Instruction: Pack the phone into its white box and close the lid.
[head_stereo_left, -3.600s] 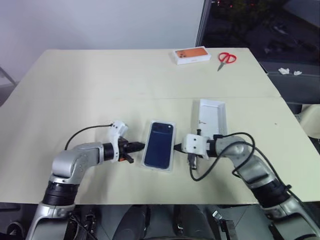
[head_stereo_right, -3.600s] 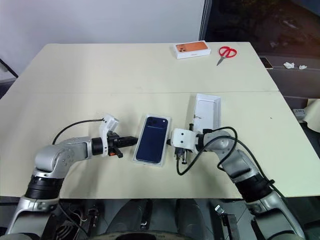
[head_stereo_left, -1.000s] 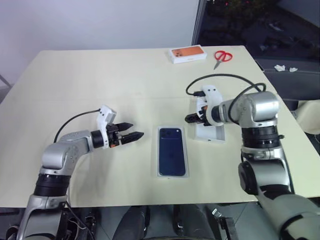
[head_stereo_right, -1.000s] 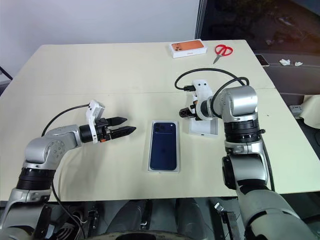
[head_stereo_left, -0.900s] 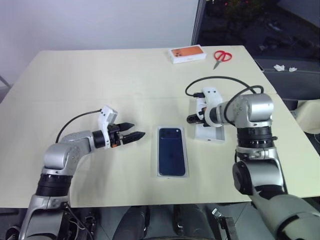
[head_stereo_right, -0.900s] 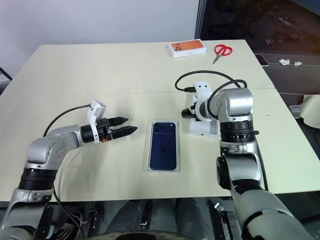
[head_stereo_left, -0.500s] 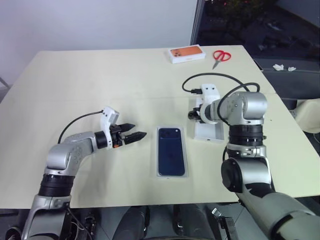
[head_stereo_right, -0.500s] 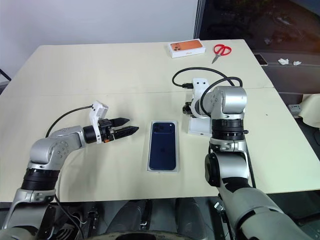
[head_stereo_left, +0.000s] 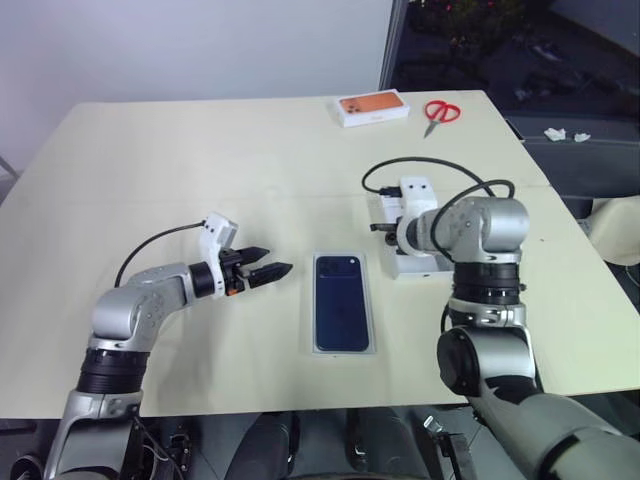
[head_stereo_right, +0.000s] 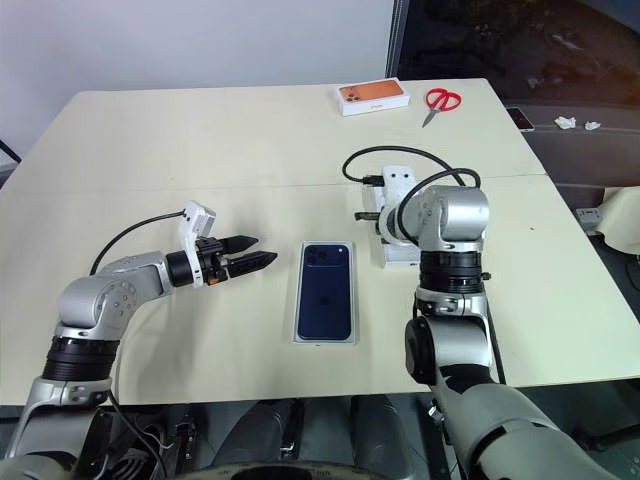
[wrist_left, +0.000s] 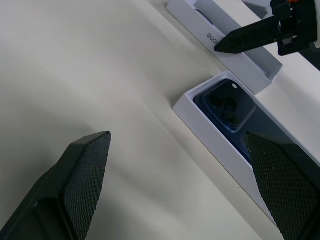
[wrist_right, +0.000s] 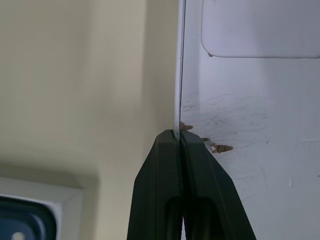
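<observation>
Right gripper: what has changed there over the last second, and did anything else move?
The right gripper has shut on the lid, pinching its side wall. The left gripper stays open beside the white box; the phone still lies inside it.

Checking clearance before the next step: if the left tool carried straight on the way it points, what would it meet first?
Probably the white box holding the phone: the open left tool points at its near long side over bare table.
</observation>
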